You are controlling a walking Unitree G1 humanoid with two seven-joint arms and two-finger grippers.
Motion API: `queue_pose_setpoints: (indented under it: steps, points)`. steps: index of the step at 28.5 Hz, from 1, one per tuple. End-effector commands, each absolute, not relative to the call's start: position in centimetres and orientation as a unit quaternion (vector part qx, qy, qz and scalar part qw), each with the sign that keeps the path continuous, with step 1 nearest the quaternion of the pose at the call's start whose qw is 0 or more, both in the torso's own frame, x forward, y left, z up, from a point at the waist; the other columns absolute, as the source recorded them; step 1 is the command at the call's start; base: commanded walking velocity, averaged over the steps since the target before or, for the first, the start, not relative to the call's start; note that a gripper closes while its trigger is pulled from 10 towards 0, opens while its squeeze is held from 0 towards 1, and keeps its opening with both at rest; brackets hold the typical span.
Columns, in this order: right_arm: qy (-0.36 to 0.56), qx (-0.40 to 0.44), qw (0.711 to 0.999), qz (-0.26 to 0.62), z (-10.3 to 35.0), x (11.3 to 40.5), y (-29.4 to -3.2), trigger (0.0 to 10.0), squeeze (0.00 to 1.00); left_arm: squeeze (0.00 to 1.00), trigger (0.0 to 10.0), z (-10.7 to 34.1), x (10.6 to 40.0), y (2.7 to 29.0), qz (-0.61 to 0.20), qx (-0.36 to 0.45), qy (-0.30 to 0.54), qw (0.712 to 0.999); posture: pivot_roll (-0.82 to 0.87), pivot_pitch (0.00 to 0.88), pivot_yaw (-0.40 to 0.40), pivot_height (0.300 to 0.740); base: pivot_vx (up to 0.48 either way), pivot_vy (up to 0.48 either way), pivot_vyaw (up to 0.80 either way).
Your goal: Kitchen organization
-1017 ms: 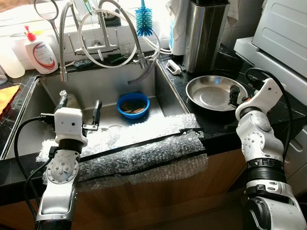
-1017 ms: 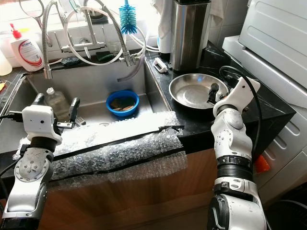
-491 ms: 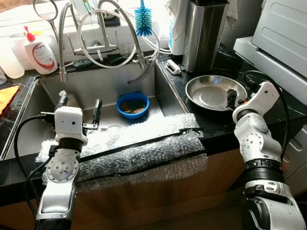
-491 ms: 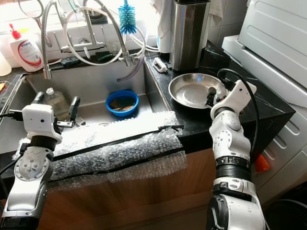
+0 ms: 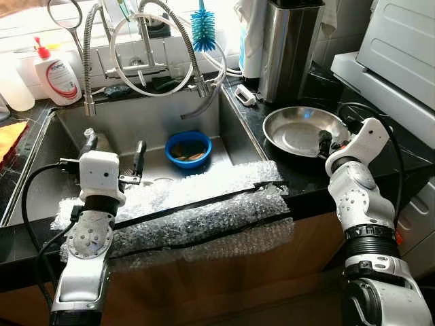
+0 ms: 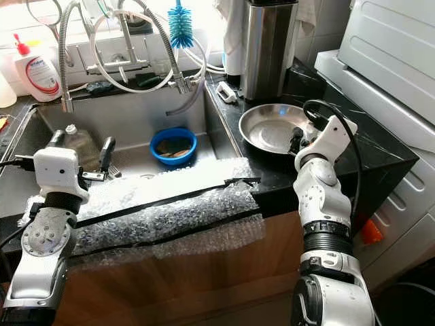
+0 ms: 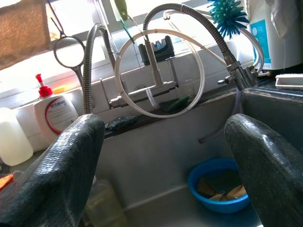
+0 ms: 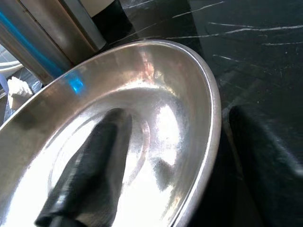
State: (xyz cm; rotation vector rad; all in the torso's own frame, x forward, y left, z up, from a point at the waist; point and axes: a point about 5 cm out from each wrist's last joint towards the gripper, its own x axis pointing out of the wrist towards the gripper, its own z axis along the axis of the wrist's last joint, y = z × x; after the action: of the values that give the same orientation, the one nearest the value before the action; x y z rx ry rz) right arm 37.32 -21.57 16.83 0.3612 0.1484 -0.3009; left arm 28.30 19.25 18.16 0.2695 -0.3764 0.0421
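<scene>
Two grippers at the sink counter, neither holding anything.

Right gripper [image 8: 189, 156] straddles the near rim of the steel bowl [image 5: 299, 129] on the black counter [image 6: 340, 146], fingers apart (one inside, one outside). Left gripper [image 5: 112, 153] hovers spread over the sink [image 5: 156, 115], above bubble wrap [image 5: 197, 210] draped on the front edge; a blue bowl [image 5: 188, 148] sits in the basin.

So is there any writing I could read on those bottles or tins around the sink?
Soap bottle: a red and white label with dark print, too blurred to read.
White and blue container by the brush: lines of small print, too small to read.
Steel canister: no text that I can make out.
Clear bottle in the sink: no label visible.
So nothing here can be quoted.
</scene>
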Motion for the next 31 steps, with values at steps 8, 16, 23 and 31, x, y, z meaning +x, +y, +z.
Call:
queue_pose_setpoints:
  steps: [8,16,23,31]
  points:
    - [0.075,0.183,0.971,-0.133,17.0,37.8,-20.4,0.0,0.0,0.0,10.0,18.6,28.4,19.2,0.015,0.154,-0.19,0.97,-0.06,0.0,0.074,0.74,0.0,0.0,0.0]
    - [0.072,0.184,0.972,-0.131,17.1,37.9,-20.2,0.0,0.0,0.0,10.0,18.7,28.5,18.5,-0.004,0.171,-0.191,0.966,-0.06,0.0,0.076,0.74,0.0,0.0,0.0]
    - [0.07,0.186,0.971,-0.131,17.1,38.0,-19.9,0.0,0.0,0.0,10.0,18.8,28.7,18.3,-0.013,0.184,-0.193,0.964,-0.06,0.0,0.076,0.74,0.0,0.0,0.0]
    - [0.041,0.207,0.968,-0.139,17.4,37.9,-19.7,0.0,0.0,0.0,10.0,19.0,28.7,18.0,-0.016,0.207,-0.2,0.958,-0.05,0.0,0.077,0.74,0.0,0.0,0.0]
